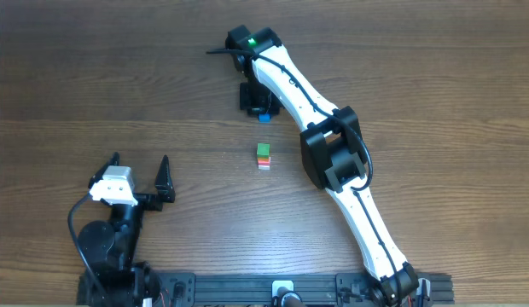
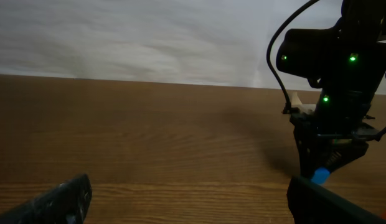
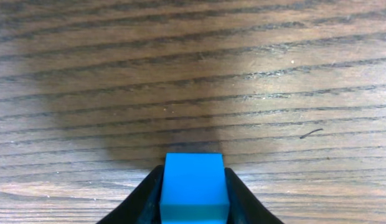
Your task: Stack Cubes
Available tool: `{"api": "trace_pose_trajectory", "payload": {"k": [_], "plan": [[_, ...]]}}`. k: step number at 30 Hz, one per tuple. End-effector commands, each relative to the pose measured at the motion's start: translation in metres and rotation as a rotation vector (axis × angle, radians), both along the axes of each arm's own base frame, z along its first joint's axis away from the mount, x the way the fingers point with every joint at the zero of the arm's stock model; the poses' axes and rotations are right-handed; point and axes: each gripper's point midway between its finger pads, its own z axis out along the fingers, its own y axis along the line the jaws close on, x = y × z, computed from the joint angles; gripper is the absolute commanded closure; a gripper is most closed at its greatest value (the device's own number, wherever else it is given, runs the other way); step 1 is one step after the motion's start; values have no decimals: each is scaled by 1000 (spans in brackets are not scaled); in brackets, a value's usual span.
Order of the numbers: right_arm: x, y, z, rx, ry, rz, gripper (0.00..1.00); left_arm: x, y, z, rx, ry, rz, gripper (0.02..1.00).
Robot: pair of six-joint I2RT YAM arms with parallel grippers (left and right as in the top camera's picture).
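A small stack stands at mid-table: a green cube [image 1: 264, 150] on a red cube [image 1: 264, 160]. Beyond it, my right gripper [image 1: 257, 101] is shut on a blue cube [image 1: 264, 116], held low over the wood. In the right wrist view the blue cube [image 3: 194, 186] sits squeezed between the two black fingers [image 3: 146, 196]. The left wrist view catches that same blue cube [image 2: 322, 175] under the right arm's gripper [image 2: 327, 158], far off. My left gripper [image 1: 139, 164] rests near the table's left front, open with nothing between its fingers [image 2: 62, 199].
The brown wooden tabletop [image 1: 435, 77] is bare around the stack. The right arm [image 1: 333, 149] runs diagonally from the bottom right, passing just right of the stack. A pale wall [image 2: 149, 37] rises behind the table's far edge.
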Motion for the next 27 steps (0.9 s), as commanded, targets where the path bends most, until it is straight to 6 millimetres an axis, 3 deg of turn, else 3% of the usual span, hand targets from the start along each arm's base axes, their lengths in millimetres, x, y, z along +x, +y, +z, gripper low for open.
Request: {"api": "trace_pose_trajectory", "payload": {"k": [1,17,27], "plan": [[-3,-2,-10,-26,11,2,752,0,0,-2,13,-4,-5,18],[-5,-1,-7,-20,20,-3,833,0,0,-2,13,-4,-5,23],[-1,-1,32,13,-34,-15,855,0,0,-2,13,-4,-5,18]]}}
